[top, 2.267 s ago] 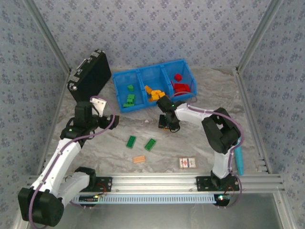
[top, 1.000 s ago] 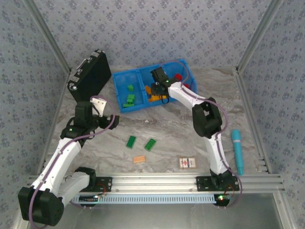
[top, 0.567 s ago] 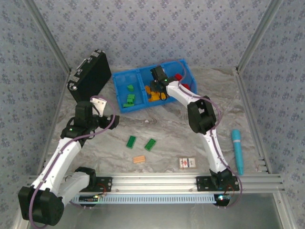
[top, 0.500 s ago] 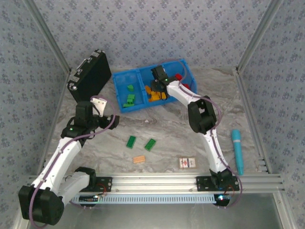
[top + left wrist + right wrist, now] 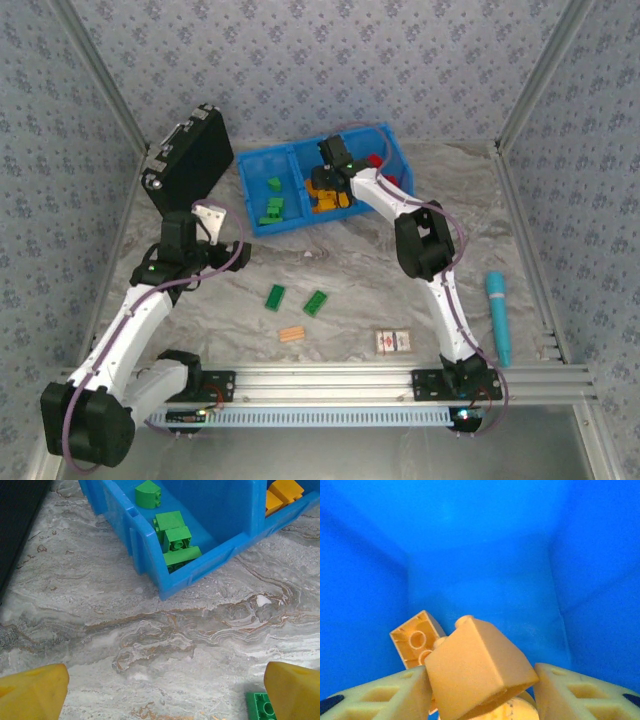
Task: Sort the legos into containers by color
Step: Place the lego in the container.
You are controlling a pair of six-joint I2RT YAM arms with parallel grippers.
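The blue containers (image 5: pixel 247 195) stand at the back of the table. Green legos (image 5: pixel 272 208) lie in the left bin, orange ones (image 5: pixel 322 200) in the middle, red ones (image 5: pixel 374 160) in the right. My right gripper (image 5: pixel 329 186) reaches down into the middle bin. In the right wrist view, my right gripper (image 5: pixel 480 695) is open, with a tilted orange brick (image 5: pixel 475 672) loose between its fingers, above another orange brick (image 5: pixel 415 642). Two green plates (image 5: pixel 274 296) (image 5: pixel 316 302) lie on the table. My left gripper (image 5: pixel 226 250) (image 5: pixel 165 695) hangs open over bare table, a green plate (image 5: pixel 262 707) by its right finger.
A closed black case (image 5: pixel 190 160) stands at the back left. A tan ridged piece (image 5: pixel 291 334) and a white red-printed card (image 5: pixel 394 341) lie near the front edge. A teal pen-like object (image 5: pixel 498 318) lies at the right. Metal frame rails border the table.
My right gripper carried the orange brick from the table into the middle bin and has spread its jaws there. The left arm has barely moved.
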